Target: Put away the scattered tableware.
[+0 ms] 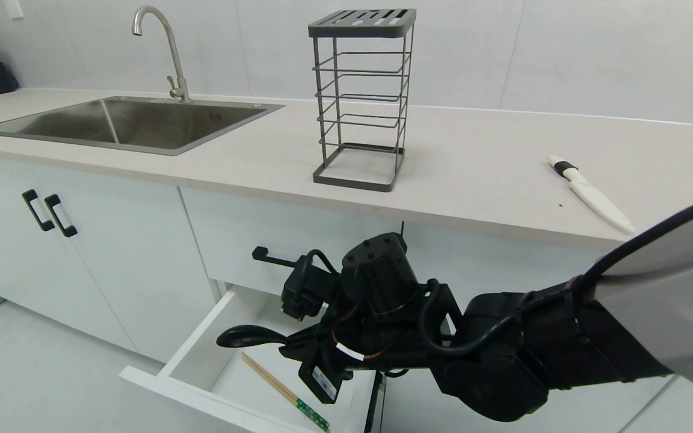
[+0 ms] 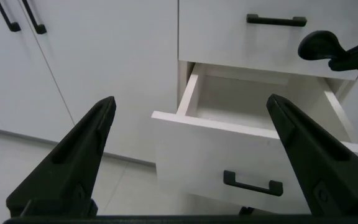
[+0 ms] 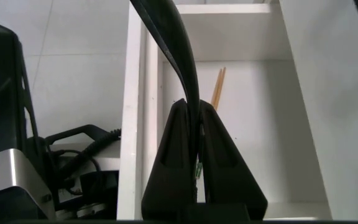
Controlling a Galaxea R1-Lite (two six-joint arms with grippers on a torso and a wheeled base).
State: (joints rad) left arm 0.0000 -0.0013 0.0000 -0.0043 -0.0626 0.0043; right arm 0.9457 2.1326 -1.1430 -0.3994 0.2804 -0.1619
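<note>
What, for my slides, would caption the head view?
Right tool holding a black spoon above the open drawer, where chopsticks lie.

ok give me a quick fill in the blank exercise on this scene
1. The right gripper is shut on a black ____ above the open drawer.
2. Inside the drawer lies a pair of ____.
3. The white knife lies on the ____, to the right of the wire rack.
4. The left gripper is ____ and holds nothing.

Missing words: spoon; chopsticks; counter; open.
</note>
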